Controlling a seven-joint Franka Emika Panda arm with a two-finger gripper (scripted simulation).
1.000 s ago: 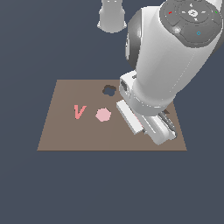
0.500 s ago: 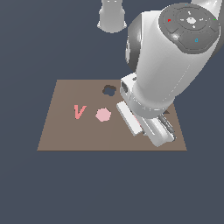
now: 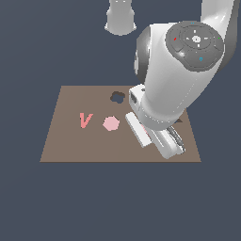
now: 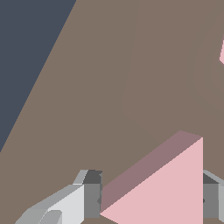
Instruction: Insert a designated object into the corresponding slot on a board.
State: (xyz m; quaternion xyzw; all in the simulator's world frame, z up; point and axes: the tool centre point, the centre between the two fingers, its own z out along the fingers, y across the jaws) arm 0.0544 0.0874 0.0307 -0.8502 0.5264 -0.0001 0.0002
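The light-pink triangle (image 4: 166, 188) lies between my gripper's (image 4: 152, 208) two grey fingers (image 4: 92, 194), and each finger touches one side of it. It sits low over the brown board (image 4: 131, 78). In the exterior view the gripper (image 3: 160, 141) is down at the board's (image 3: 66, 141) right half, with only a pink sliver of the triangle (image 3: 146, 135) showing under the hand. The arm hides nearly all of the slot; just a dark sliver (image 3: 180, 120) shows at the arm's edge.
A red letter V (image 3: 84, 120) and a pink hexagon (image 3: 111, 123) lie on the board toward the exterior view's left. A dark round lobed hole (image 3: 117, 97) is near the far edge. The board's edge (image 4: 39, 87) runs close to the gripper.
The arm's upper body has sunk and shifted slightly toward the exterior view's left over the last second. The hand stays at about the same spot on the board.
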